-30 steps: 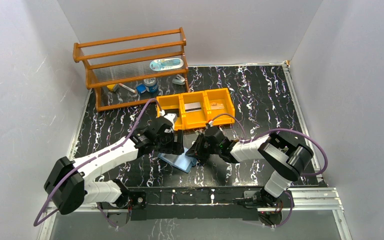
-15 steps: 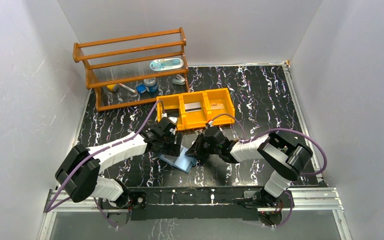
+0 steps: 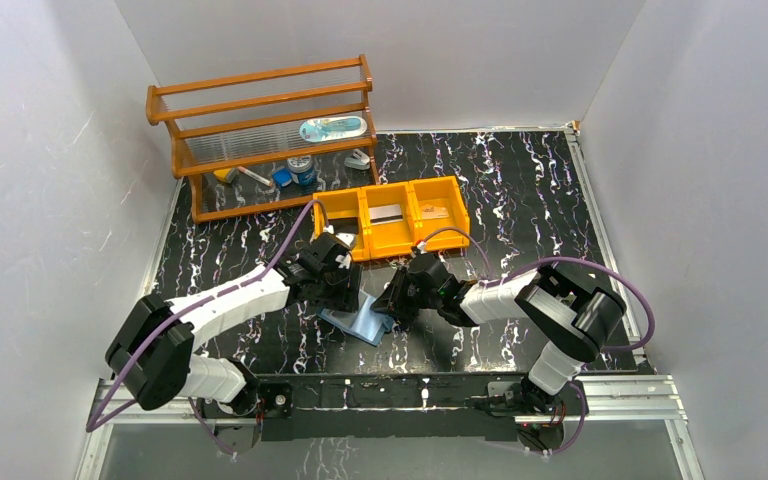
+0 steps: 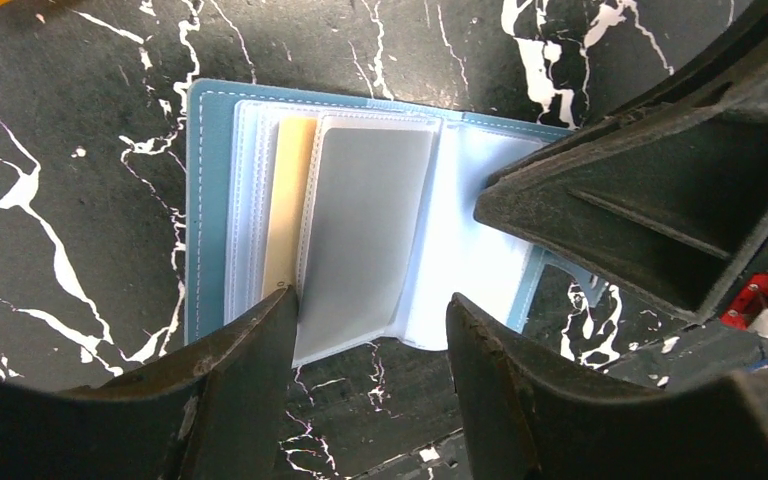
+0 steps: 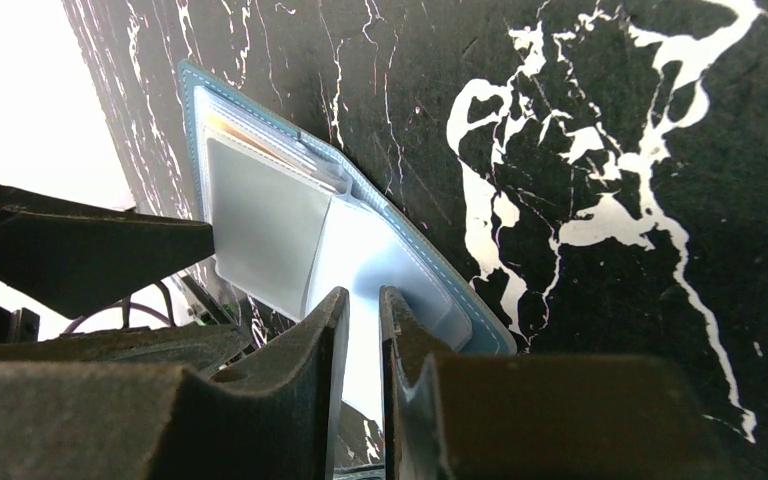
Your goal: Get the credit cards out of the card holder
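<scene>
spreading across the cell floor is a black marbled table [image 3: 520, 190], with a wooden rack [image 3: 260, 120] at its far left and an orange three-bin tray [image 3: 400, 247] just in front of the rack. both arms reach inward and meet in front of the tray. the left gripper [image 4: 372, 297] points down at the card holder [image 4: 210, 200], its jaws standing apart on either side of the near edge of a clear sleeve, with nothing pinched between them. the right gripper [image 5: 363, 292] has its jaws nearly together, clamped on the holder's right-hand flap. the light blue card holder lies open on the table between the two grippers. in its clear pockets sit a silver-grey card [image 4: 365, 220] on top and a tan-gold card [image 4: 288, 200] showing as a strip to its left.
</scene>
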You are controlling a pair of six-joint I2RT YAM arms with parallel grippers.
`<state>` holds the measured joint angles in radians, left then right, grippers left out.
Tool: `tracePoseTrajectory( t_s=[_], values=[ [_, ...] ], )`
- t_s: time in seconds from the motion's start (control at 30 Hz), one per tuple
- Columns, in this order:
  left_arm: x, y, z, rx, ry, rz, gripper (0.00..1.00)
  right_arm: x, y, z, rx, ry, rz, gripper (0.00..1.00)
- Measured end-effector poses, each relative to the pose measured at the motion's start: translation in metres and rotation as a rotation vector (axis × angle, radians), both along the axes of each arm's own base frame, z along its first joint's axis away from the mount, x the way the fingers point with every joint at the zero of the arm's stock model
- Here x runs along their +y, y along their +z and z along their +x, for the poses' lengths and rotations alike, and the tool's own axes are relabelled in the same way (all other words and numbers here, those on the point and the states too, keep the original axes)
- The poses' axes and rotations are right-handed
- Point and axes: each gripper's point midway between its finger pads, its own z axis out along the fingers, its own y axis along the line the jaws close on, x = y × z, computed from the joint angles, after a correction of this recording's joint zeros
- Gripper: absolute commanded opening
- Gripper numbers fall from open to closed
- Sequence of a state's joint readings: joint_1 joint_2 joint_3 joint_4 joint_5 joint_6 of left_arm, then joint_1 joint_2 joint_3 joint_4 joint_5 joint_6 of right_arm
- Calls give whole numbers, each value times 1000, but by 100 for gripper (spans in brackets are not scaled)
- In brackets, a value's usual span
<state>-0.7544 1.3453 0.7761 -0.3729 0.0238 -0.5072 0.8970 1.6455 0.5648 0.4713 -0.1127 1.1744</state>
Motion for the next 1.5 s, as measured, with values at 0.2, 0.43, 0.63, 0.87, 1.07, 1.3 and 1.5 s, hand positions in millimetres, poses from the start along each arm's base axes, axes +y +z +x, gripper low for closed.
tracePoseTrajectory(
  t_s=[0.2, 0.43, 0.63, 0.87, 1.07, 1.3, 1.5],
  values=[
    [-8, 6, -4, 12, -13, -47, 51, 0, 0, 0, 0, 0, 0, 27],
    [-16, 11, -6, 21, -29, -93, 45, 0, 0, 0, 0, 0, 0, 27],
    [-28, 18, -12, 41, -76, -158, 45, 0, 0, 0, -1, -1, 0, 27],
    [-49, 22, -23, 100, -152, -262, 46, -7, 2, -1, -16, 1, -32, 29],
    [-54, 13, -30, 139, -167, -294, 45, -31, 15, -2, -57, -39, -107, 32],
    [-46, 1, -27, 138, -128, -241, 47, -49, 43, -3, -133, -85, -72, 35],
    [-27, 18, -10, 11, -47, -183, 61, -54, 48, -8, -149, -87, -40, 41]
  ],
)
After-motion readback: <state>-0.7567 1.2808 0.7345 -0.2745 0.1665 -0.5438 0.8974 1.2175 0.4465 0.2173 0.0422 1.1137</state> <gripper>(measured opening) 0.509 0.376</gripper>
